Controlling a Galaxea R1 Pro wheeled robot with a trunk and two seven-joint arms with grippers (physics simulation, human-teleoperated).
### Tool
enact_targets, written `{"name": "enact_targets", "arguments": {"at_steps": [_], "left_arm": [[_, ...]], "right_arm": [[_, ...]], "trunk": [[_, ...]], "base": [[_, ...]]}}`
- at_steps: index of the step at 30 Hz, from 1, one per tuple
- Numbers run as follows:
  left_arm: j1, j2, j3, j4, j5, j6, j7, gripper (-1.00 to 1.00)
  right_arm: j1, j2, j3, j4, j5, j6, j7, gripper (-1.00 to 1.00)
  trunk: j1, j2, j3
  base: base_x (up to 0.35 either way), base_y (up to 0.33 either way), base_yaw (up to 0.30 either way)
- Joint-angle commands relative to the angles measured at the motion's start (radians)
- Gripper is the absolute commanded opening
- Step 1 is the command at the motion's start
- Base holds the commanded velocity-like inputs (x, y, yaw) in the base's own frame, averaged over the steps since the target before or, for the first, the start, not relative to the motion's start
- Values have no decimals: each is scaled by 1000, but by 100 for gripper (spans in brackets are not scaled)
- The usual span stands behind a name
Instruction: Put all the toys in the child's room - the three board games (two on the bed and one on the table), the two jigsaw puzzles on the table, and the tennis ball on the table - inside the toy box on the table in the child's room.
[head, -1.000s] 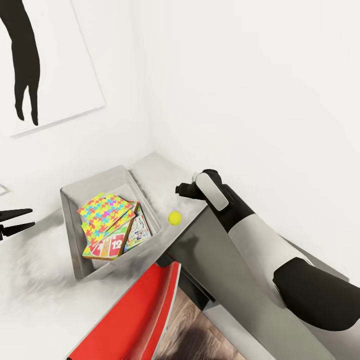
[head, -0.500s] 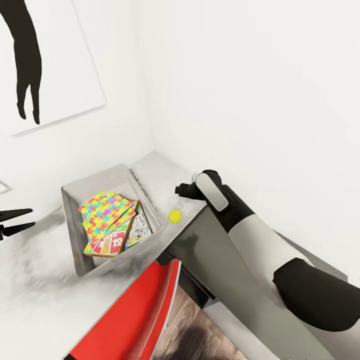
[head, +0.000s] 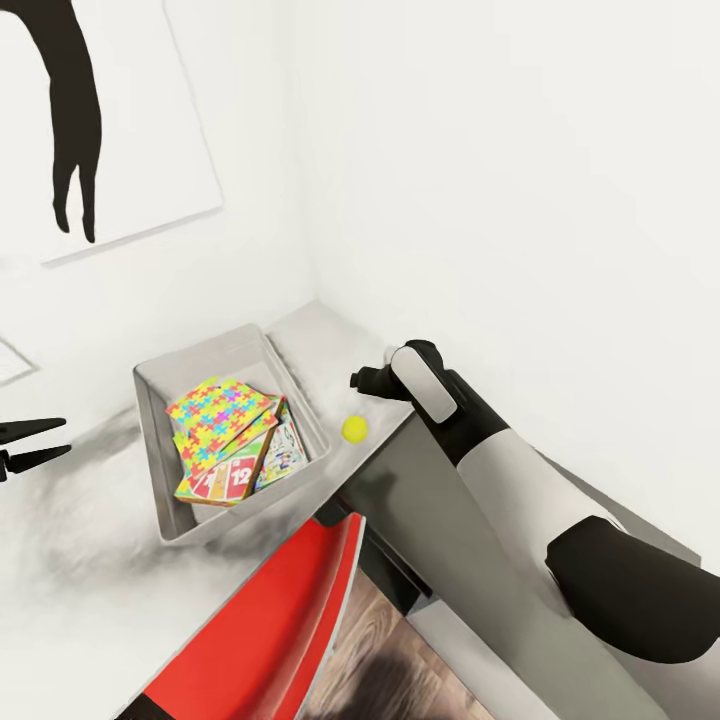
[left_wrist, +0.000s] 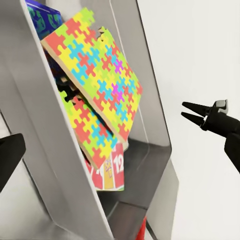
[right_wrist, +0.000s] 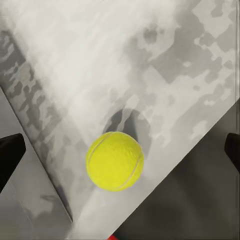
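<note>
Head view over the corner of the counter (head: 90, 590), white-topped and mottled grey. Toy box (head: 160, 480), a shallow grey bin, stands on the counter near the wall corner. Inside it lie two jigsaw puzzles (head: 220, 412), one overlapping the other, on top of board games: a yellow-green-orange box (head: 228, 480) under the puzzles and a white-green one (head: 283, 450) beside it; the left wrist view adds a blue box (left_wrist: 45, 17) at the far end of the stack. Tennis ball (head: 354, 429) rests on the counter just outside the toy box, between the bin wall and the counter edge. Right end effector (head: 366, 380) hovers above the ball, apart from it, fingers spread wide and empty; its fingertips (right_wrist: 11, 150) flank the ball in the right wrist view. Left end effector (head: 45, 440) sits well apart from the bin, jaws parted, holding nothing. Red chair (head: 270, 620) stands before the counter.
</note>
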Motion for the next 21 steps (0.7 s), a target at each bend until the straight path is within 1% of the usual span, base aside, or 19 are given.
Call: {"name": "enact_targets", "arguments": {"at_steps": [1,4,11,18,21], "left_arm": [[-1,0,-1,0,1,7,-2,100],[-1,0,-2,0,2,7,-2,100],[-1,0,-2,0,2,7,-2,100],[-1,0,-2,0,2,7,-2,100],[-1,0,-3,0,2,7,-2,100]], "right_arm": [[-1,0,1,0,-9,1,-10,100],[-1,0,1,-1,-9,1,-10,100],[-1,0,1,0,-9,1,-10,100],[-1,0,1,-1,-9,1,-10,100],[-1,0,1,-1,-9,1,-10,100]], "trunk": [[1,-2,-2],[1,-2,-2],[1,-2,-2],[1,-2,-2],[1,-2,-2]], "base": [[-1,-215,36],[0,-137,20],[0,-25,17],[0,-2,194],[0,45,86]]}}
